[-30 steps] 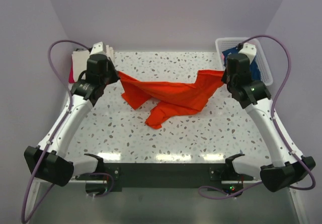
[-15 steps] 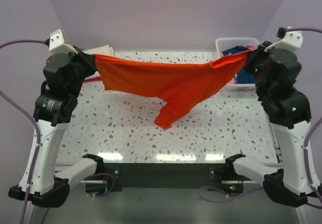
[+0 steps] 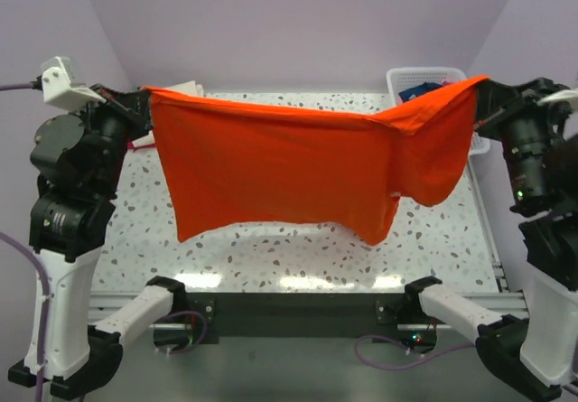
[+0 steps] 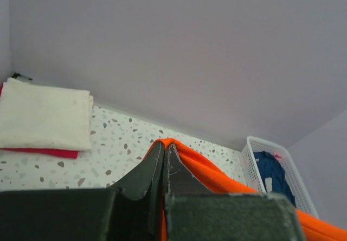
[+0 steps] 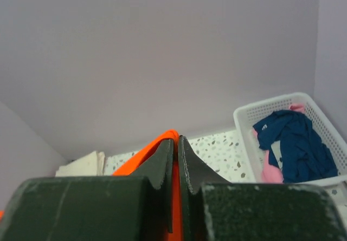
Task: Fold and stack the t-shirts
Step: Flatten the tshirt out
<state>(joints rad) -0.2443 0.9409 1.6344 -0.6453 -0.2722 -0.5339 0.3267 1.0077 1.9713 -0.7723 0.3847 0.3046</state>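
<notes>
Aloft, 1 orange t-shirt point(image 3: 280, 172), 1 corner clamped in left claw point(image 4: 164, 149), 1 in right claw point(image 5: 176, 143).

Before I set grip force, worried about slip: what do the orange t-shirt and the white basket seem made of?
Orange t-shirt: soft, matte cloth, perhaps cotton; it drapes and sags where it hangs. Basket: white plastic, rigid-looking and smooth, with moulded lattice walls.

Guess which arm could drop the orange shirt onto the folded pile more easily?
Left, probably. The left hand pinches the orange shirt close to the folded pile at the far left. The right hand holds the other end by the basket, at the far right.
</notes>
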